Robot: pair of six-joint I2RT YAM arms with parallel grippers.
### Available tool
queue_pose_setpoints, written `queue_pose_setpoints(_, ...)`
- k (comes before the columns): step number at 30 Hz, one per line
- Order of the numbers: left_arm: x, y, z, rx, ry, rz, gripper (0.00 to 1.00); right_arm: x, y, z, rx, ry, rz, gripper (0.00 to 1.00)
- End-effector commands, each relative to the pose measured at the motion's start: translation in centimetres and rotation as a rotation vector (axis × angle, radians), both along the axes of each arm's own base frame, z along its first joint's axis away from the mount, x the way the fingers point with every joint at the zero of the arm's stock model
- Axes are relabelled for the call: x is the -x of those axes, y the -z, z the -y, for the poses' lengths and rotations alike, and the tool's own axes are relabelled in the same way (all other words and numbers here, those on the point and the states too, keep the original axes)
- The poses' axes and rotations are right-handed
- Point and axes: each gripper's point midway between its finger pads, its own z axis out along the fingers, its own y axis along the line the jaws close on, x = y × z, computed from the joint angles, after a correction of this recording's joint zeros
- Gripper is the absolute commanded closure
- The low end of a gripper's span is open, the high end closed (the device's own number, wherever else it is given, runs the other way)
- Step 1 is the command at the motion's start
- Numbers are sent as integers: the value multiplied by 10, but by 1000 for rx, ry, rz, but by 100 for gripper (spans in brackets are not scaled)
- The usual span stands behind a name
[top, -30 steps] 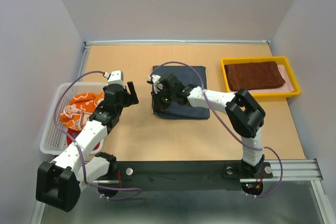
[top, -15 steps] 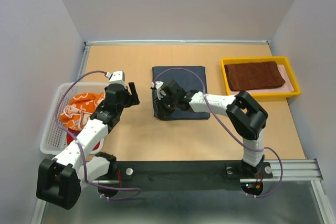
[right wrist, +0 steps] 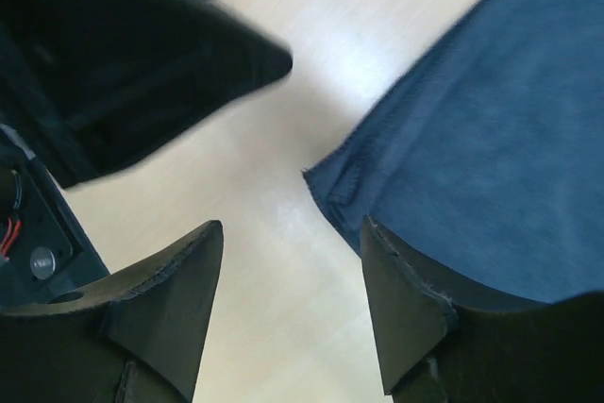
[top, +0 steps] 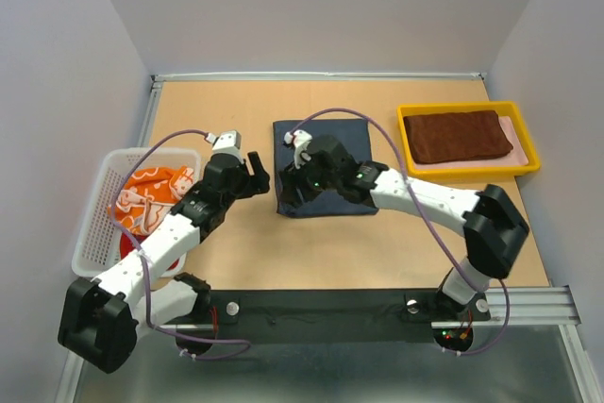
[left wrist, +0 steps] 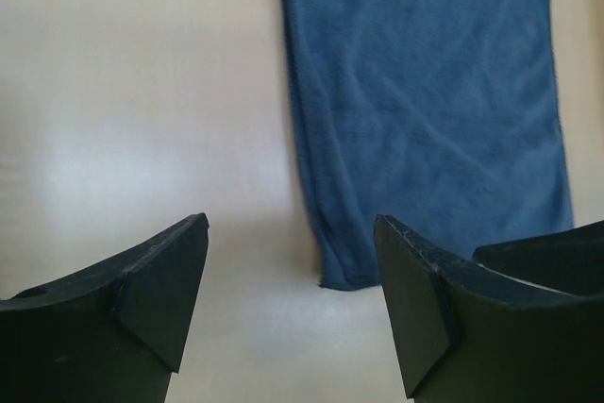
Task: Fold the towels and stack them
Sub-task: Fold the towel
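Navy terry, the folded dark towel (top: 347, 139) lies flat seen from above, with a reddish-brown folded towel (top: 456, 135) in a yellow plastic tray (top: 469, 170) to its right and an orange white-patterned towel (top: 146, 197) in a white mesh basket (top: 92, 247) to its left. In the left wrist view, the left gripper (left wrist: 293, 271) gapes wide and empty beside the towel's (left wrist: 425, 110) edge. In the right wrist view, the right gripper (right wrist: 293, 261), partly open and empty, hangs over its (right wrist: 491, 167) corner.

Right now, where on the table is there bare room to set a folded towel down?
Bare: the far strip of table behind the navy towel, and the near patch between that towel, the yellow tray and the rail. Crowded: the towel's near-left corner, where left gripper and right gripper are close.
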Motion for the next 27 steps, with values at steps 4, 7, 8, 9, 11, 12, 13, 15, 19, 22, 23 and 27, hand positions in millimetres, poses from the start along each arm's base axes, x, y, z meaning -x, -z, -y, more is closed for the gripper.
queue_pose_setpoints(4, 10, -3, 57, 114, 51, -65, 24, -51, 18, 132, 126, 498, 21, 39)
queue_pose_setpoints(7, 14, 0, 78, 109, 77, -82, 34, -52, 34, 174, 122, 610, -45, 47)
queue_pose_setpoints(8, 14, -1, 82, 109, 80, -81, 36, -53, 39, 181, 126, 629, -55, 49)
queue_pose_setpoints(9, 14, 0, 90, 109, 87, -85, 43, -52, 47, 191, 138, 651, -70, 53)
queue_pose_setpoints(11, 12, 1, 97, 117, 89, -90, 48, -51, 54, 194, 127, 661, -95, 57)
queue_pose_setpoints(12, 13, 9, 102, 107, 95, -111, 51, -50, 63, 201, 130, 680, -117, 59)
queue_pose_setpoints(13, 14, 14, 103, 103, 92, -127, 53, -50, 68, 205, 128, 695, -133, 60)
queue_pose_setpoints(15, 10, 26, 107, 103, 85, -138, 57, -49, 74, 207, 108, 712, -156, 63)
queue_pose_setpoints(19, 13, 60, 100, 76, 37, -197, 64, -42, 97, 219, 113, 751, -211, 64)
queue_pose_setpoints(22, 19, 83, 91, 54, 1, -240, 67, -38, 109, 226, 122, 772, -241, 64)
queue_pose_setpoints(23, 19, 88, 89, 52, -7, -251, 67, -33, 116, 229, 131, 780, -260, 64)
queue_pose_setpoints(27, 21, 100, 75, 49, -55, -298, 69, -26, 122, 237, 130, 813, -289, 64)
